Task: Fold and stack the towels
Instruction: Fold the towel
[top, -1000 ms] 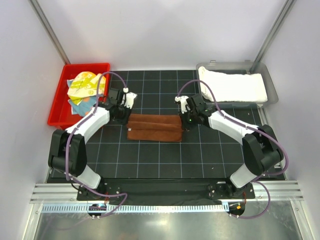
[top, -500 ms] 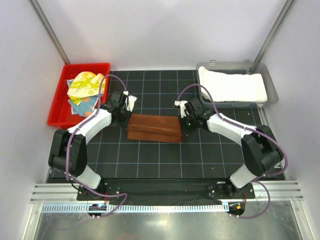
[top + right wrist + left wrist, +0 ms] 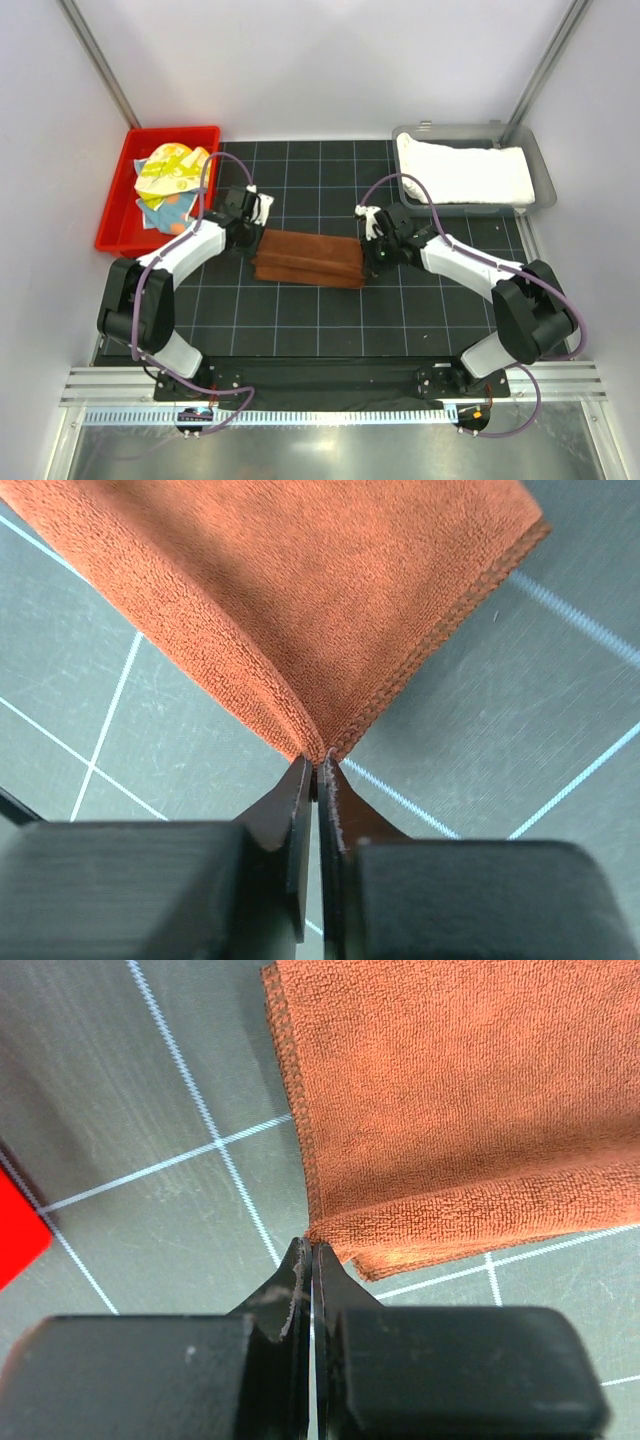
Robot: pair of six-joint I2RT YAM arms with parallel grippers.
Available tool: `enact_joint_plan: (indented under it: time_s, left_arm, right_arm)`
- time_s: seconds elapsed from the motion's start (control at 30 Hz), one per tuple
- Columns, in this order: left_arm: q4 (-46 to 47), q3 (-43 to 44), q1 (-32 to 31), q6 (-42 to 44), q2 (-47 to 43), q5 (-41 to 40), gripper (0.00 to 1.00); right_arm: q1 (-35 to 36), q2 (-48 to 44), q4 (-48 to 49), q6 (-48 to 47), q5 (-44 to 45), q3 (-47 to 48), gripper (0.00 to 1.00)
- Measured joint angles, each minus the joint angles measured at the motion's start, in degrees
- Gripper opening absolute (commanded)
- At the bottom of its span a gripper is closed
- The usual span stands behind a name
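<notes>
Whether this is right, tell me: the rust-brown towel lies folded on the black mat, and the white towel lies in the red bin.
Wrong container: the top view shows the white towel in the grey tray. The rust-brown towel does lie folded on the black mat.

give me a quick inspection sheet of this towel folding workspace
surface: black gridded mat, flat.
job's things: rust-brown towel folded lengthwise at mid-mat; white towel in grey tray; yellow printed towel over light blue towel in red bin.
clutter: nothing seen.
grippers: left gripper and right gripper each pinch an end corner of the rust-brown towel.
cables: purple cables loop above both wrists, clear of the towel.
surroundings: white walls; metal rail at the near edge.
</notes>
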Motion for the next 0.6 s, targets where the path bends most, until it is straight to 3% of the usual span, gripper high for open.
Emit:
enact_joint_plan:
  time_s: [0.03, 0.17, 0.3, 0.5, 0.6]
  left_arm:
    - [0.0, 0.0, -0.3, -0.2, 0.0, 0.0, 0.12]
    - [-0.9, -0.2, -1.2, -1.4, 0.0, -0.3, 0.27]
    - [-2.6, -1.6, -2.7, -2.3, -1.7, -3.0, 0.41]
    - [-6.5, 0.2, -3.5, -4.9, -5.0, -5.6, 0.4]
    - [-6.4, 3.3, -3.5, -7.6, -4.8, -2.2, 0.4]
  right_arm:
    - [0.0, 0.1, 0.0, 0.4, -0.3, -0.5, 0.15]
    - [0.1, 1.4, -0.9, 1.7, -0.4, -0.9, 0.35]
    - [0.3, 2.3, -3.8, 3.0, 0.0, -0.9, 0.44]
    - [0.3, -1.5, -6.8, 7.0, -1.8, -0.5, 0.42]
    - [0.3, -2.4, -7.1, 10.1, -2.5, 2.0, 0.33]
